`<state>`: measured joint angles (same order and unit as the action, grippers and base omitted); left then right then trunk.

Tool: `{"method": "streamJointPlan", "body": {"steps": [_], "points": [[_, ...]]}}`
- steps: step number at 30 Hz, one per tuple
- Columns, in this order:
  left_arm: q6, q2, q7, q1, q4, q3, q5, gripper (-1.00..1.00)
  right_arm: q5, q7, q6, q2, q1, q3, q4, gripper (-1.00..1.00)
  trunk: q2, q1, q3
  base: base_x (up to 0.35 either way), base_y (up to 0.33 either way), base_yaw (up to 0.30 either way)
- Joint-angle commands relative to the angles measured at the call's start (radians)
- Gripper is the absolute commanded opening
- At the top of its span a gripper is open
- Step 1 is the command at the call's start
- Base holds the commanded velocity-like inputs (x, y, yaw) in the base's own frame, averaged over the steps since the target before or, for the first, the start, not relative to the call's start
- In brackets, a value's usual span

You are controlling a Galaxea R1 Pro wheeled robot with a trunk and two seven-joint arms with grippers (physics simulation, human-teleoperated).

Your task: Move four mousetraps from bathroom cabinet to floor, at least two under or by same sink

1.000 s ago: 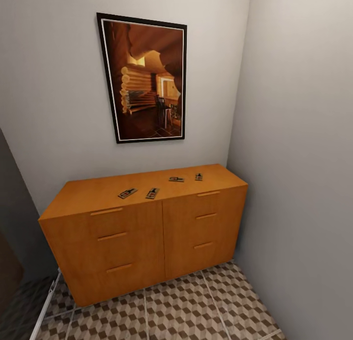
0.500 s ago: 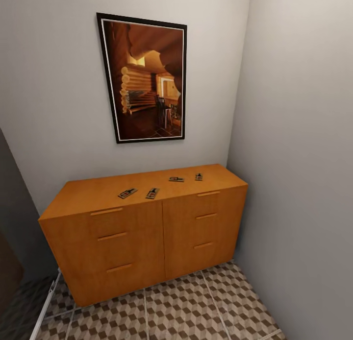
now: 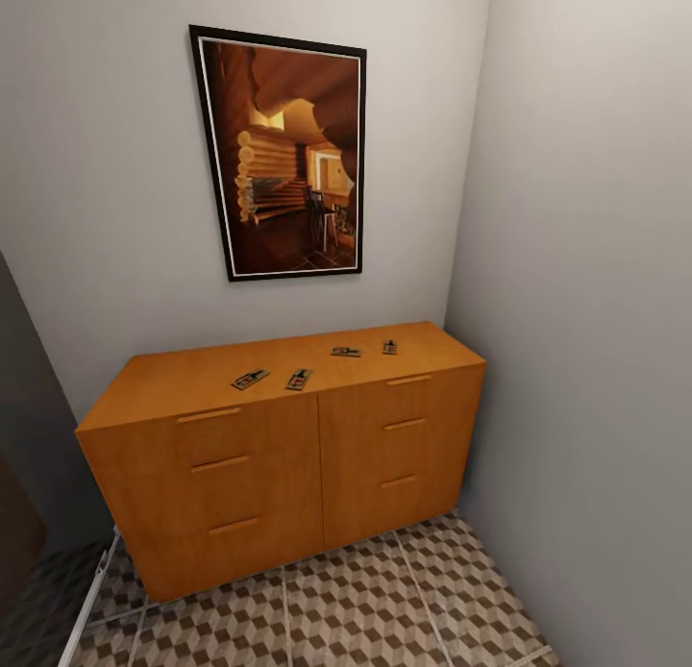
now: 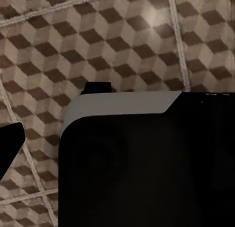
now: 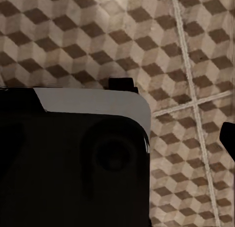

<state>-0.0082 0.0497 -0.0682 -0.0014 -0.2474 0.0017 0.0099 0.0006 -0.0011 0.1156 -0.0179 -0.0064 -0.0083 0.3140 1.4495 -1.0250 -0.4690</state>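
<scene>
Four mousetraps lie flat on top of the orange-brown cabinet (image 3: 279, 465) in the head view. Two sit near the middle front, one mousetrap (image 3: 250, 380) beside another (image 3: 299, 379). A third mousetrap (image 3: 346, 352) and a fourth (image 3: 389, 347) lie further right, nearer the wall. All drawer fronts are shut. Cube-pattern bathroom floor (image 3: 356, 609) spreads in front of the cabinet. Both wrist views look down on that floor, with a dark fingertip (image 4: 9, 143) and another dark fingertip (image 5: 229, 138) at the picture edges. The sink is out of view.
A framed picture (image 3: 284, 153) hangs above the cabinet. The right wall (image 3: 596, 359) stands close against the cabinet's right end. A dark opening (image 3: 19, 513) and a white floor strip (image 3: 91, 600) lie at the left. My black, white-rimmed base (image 4: 122, 102) shows over the tiles.
</scene>
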Motion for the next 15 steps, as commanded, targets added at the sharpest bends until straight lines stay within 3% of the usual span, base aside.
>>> {"method": "streamJointPlan", "body": {"steps": [1,7,8,11,15], "points": [[0.001,0.006,-0.003,0.0,-0.01,-0.002,-0.001,1.0,0.0,0.0,0.038,-0.001,0.0,-0.001,0.04,1.0,0.001,0.0,-0.001,0.0,0.0,0.0],[0.054,0.046,-0.006,0.0,-0.156,-0.012,-0.016,1.0,-0.002,0.0,0.254,-0.025,0.0,-0.006,0.308,1.0,0.001,0.0,-0.001,0.0,0.0,0.0],[0.054,0.046,-0.006,0.0,-0.156,-0.012,-0.016,1.0,-0.002,0.0,0.254,-0.025,0.0,-0.006,0.308,1.0,0.001,0.0,-0.001,0.0,0.0,0.0],[0.139,0.056,-0.005,0.0,-0.276,-0.014,-0.035,1.0,-0.004,0.0,0.36,-0.04,0.0,-0.02,0.444,1.0,0.001,0.0,-0.001,0.0,0.0,0.0],[0.301,0.064,0.0,0.0,-0.472,-0.017,-0.07,1.0,-0.005,0.0,0.481,-0.058,0.0,-0.058,0.596,1.0,0.001,0.0,-0.001,0.0,0.0,0.0]]}}
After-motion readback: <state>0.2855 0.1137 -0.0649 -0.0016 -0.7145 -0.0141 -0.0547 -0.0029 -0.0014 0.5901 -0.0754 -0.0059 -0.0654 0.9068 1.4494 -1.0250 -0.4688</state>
